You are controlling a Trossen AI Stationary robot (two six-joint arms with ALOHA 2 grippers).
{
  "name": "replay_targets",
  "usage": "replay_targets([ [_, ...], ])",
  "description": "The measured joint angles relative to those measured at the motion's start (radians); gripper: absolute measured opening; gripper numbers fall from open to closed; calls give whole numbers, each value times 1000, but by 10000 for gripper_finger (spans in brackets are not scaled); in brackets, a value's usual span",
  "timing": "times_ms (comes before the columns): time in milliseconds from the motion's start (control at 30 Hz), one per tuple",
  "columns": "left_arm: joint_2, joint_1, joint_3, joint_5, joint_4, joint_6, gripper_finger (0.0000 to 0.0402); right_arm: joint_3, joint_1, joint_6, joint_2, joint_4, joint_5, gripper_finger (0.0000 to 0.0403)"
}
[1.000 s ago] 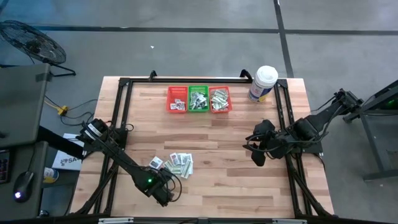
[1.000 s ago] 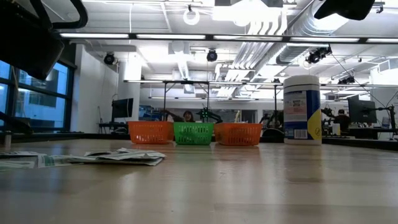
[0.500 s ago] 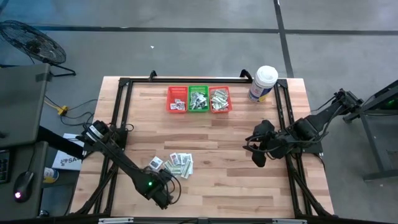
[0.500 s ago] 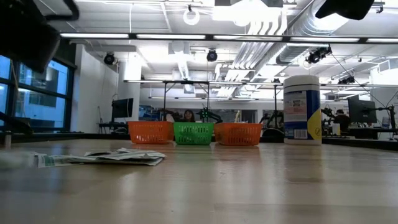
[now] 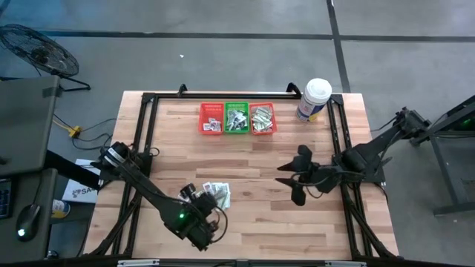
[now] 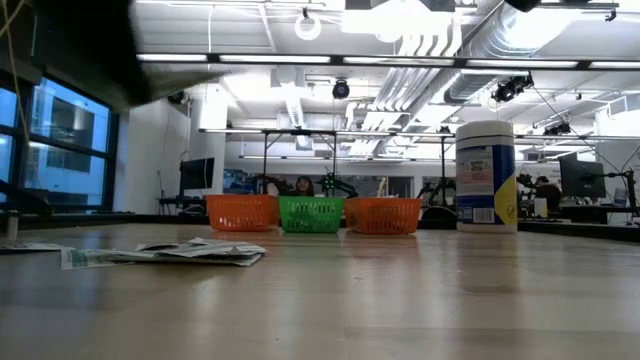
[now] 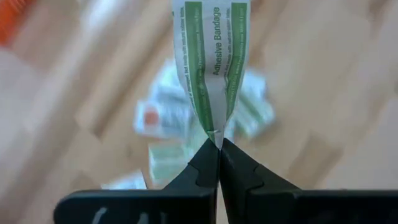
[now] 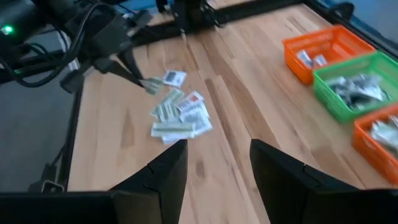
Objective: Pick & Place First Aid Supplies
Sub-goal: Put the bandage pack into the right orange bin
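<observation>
Bandage strip (image 7: 210, 62) pinched in left hand (image 7: 219, 149).

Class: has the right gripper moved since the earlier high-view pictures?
Yes. The right gripper has shifted left across the table, away from the black frame rail and toward the packets.

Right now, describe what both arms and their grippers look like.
Both arms are dark, jointed and slim. The left arm carries a small green light near its wrist and black cables at its base. The left gripper has two black, tapered fingers. The right gripper has broader black fingers.
</observation>
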State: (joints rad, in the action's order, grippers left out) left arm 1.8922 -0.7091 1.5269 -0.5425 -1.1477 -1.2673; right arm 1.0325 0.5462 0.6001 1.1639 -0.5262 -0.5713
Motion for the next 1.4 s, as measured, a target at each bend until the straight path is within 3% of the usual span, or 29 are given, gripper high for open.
replay_targets([
  [167,-1,51,58,-147,-5,69,0,0,-29,-25,60,134,15,167],
  [600,-3,177,136,-307,60,362,0,0,-153,134,178,272,184,167],
  [900,-4,195,144,-340,142,480,0,0,-248,109,199,361,255,167],
  [1267,-4,206,144,-351,169,482,0,0,-298,55,201,464,489,168],
  [1400,-4,206,144,-355,191,482,0,0,-300,70,207,460,479,168],
])
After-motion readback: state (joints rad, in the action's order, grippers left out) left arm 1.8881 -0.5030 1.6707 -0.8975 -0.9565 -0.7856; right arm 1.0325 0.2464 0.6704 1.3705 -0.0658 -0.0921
